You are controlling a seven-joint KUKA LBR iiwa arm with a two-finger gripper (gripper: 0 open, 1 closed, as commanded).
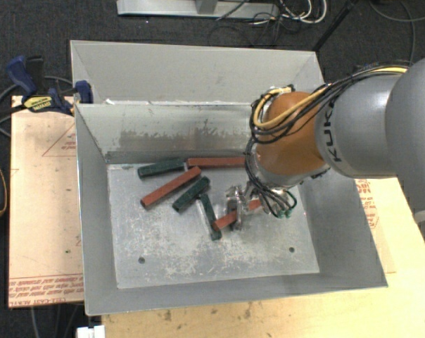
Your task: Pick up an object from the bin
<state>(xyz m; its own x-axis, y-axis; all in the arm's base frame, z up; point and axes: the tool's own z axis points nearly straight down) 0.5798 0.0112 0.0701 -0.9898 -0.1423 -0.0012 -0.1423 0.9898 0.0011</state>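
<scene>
You're in a robotics lab here, not anybody's home or kitchen. The big grey industrial robot arm (pixel 367 129), with yellow and black wiring looped round its orange wrist, hangs over a grey sheet-metal bin (pixel 198 83). Behind the bin there's dark carpet floor (pixel 29 20), loose black and white cables (pixel 297 5) and a flat silver metal stand base (pixel 198 4).

Grey arm (pixel 371 122), orange wrist cover (pixel 290 143), yellow cables (pixel 316 95).

A short block (pixel 225 222) lies by the gripper (pixel 238 207) — a heap of bars (pixel 172 189) just left, a long bar (pixel 216 162) behind.
</scene>
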